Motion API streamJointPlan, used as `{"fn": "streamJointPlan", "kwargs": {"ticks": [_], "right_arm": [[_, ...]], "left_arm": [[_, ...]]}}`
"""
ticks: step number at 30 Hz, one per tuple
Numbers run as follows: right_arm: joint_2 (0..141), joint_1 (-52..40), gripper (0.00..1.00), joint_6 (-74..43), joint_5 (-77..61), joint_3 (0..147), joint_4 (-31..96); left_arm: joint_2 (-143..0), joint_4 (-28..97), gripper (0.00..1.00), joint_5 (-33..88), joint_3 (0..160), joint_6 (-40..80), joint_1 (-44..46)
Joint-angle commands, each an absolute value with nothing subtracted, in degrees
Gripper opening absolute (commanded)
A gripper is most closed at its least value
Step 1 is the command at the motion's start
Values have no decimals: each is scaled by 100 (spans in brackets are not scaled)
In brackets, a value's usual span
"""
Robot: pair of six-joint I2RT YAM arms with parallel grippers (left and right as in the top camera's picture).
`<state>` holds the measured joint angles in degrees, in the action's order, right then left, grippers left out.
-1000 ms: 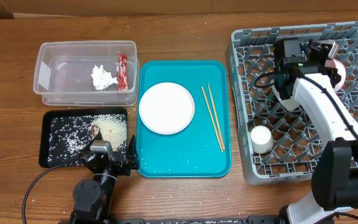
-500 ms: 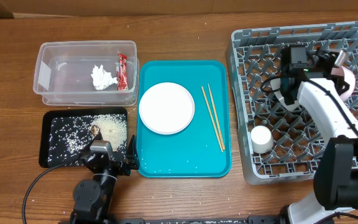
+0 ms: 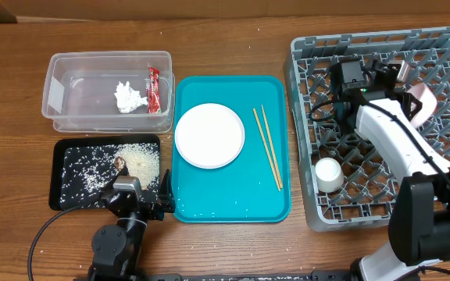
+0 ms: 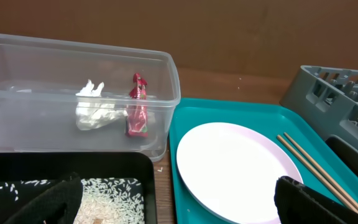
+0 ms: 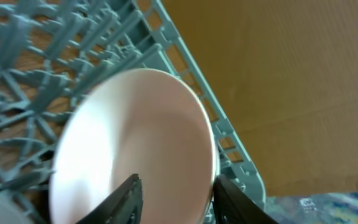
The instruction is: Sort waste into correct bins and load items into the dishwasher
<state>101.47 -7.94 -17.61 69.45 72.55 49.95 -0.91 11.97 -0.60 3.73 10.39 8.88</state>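
Tabletop scene at one moment of sorting. At upper left in the overhead view, the clear tub (image 3: 57, 94) contains the crumpled napkin (image 3: 130, 97) and the red wrapper (image 3: 153, 87), which lie side by side. Below it, the black tray (image 3: 69, 197) holds scattered rice grains (image 3: 139, 160) and a brown scrap (image 3: 120, 162). At frame centre, the teal tray (image 3: 233, 199) carries the pale pink plate (image 3: 209, 135), with two chopsticks (image 3: 268, 147) lying parallel just beside it on the right.

The grey dish rack (image 3: 307, 117) fills the right of the frame. A white cup (image 3: 329, 174) stands at its lower left, and the pale bowl (image 3: 426, 100) stands on edge among the pegs at its upper right.

The right gripper (image 5: 176, 199) hangs over the rack with its fingers spread, the bowl's hollow face showing between and beyond them. Whether either finger touches the bowl cannot be told.

The left gripper (image 4: 173, 202) sits at the lower edge of the frame, by the black tray's near edge. Its fingers are wide apart and hold nothing.
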Motion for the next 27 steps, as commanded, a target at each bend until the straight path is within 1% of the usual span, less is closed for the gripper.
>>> {"fn": "streamJointPlan", "kwargs": {"ticks": [1, 4, 7, 10, 13, 14, 16, 19, 23, 27], "right_arm": [[9712, -1048, 41, -1927, 6598, 7301, 4882], [9485, -1212, 41, -1859, 6285, 7365, 4818], [9411, -1304, 40, -1494, 6285, 7367, 4615], [9411, -1317, 40, -1479, 6193, 7367, 4578], [9406, -1262, 40, -1518, 6163, 7367, 4580], [9362, -1214, 41, -1811, 6147, 7387, 4582], [9251, -1164, 41, -1979, 5894, 7452, 4657], [8976, -1002, 45, -1979, 5256, 7583, 4683], [8468, -478, 49, -2130, 4075, 7688, 4683], [7996, 569, 53, -2152, 2224, 7690, 4663]], "left_arm": [[-25, 1177, 100, -14, 349, 1094, 854], [-25, 1177, 100, -14, 349, 1094, 854], [-25, 1177, 100, -14, 349, 1094, 854], [-25, 1177, 100, -14, 349, 1094, 854], [-25, 1177, 100, -14, 349, 1094, 854], [-25, 1175, 100, -14, 349, 1094, 854], [-25, 1177, 100, -14, 349, 1094, 854], [-25, 1177, 100, -14, 349, 1094, 854], [-25, 1177, 100, -14, 349, 1094, 854], [-25, 1177, 100, -14, 349, 1094, 854]]}}
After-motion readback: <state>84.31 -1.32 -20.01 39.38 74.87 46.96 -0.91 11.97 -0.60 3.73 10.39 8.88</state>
